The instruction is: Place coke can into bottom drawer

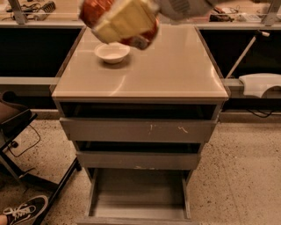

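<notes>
My gripper [120, 22] is at the top of the camera view, high above the cabinet. Its pale yellow finger [123, 19] lies across the coke can [94, 9], a red-orange can that shows on both sides of the finger, with its silver end at the lower right. The gripper is shut on the can and holds it high in the air. The bottom drawer [138, 193] is pulled out at the foot of the cabinet, an empty shallow grey tray.
The cabinet top [175, 70] is beige. The top drawer front [138, 130], with white scratches, and the middle drawer [138, 159] stand slightly out. A chair frame [17, 132] and a shoe [24, 210] are at the left. A white object [261, 83] sits at the right.
</notes>
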